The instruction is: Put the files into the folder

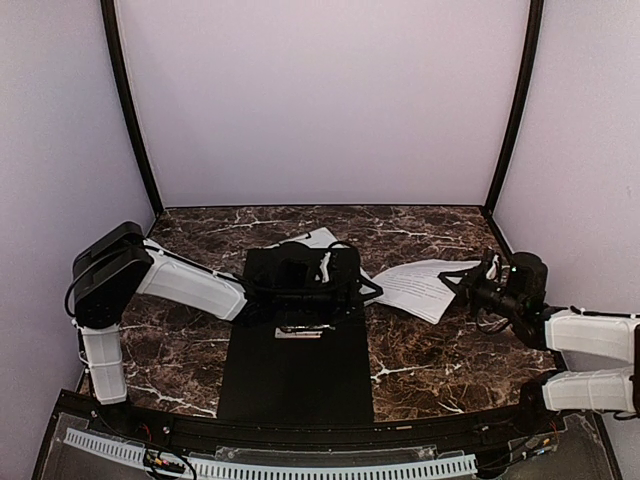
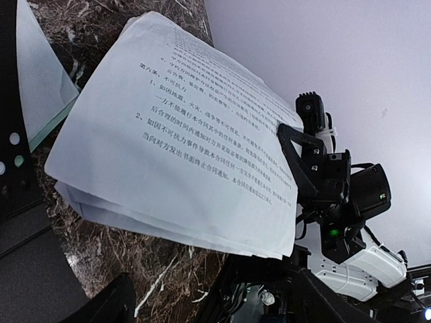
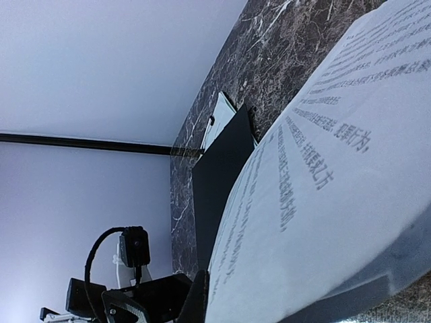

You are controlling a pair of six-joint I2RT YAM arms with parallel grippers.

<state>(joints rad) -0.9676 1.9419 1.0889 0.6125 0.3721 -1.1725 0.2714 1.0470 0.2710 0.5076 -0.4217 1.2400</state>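
Note:
The files (image 1: 422, 287) are white printed sheets, bowed and lifted off the marble right of centre. My right gripper (image 1: 468, 282) is shut on their right edge. The left wrist view shows the files (image 2: 182, 141) stacked with that gripper pinching them, and in the right wrist view the files (image 3: 323, 202) fill the space at my right gripper (image 3: 269, 306). The folder (image 1: 295, 365) lies open in the middle, black inside up. My left gripper (image 1: 362, 287) hovers open over the folder's far right corner, nothing between its fingers (image 2: 101, 304).
A pale green clipboard (image 1: 318, 238) pokes out behind the folder's far edge, and the clipboard (image 2: 40, 77) also shows at the left of the left wrist view. A small metal clip (image 1: 300, 331) lies on the folder's black inside. Walls enclose the marble table (image 1: 440, 350).

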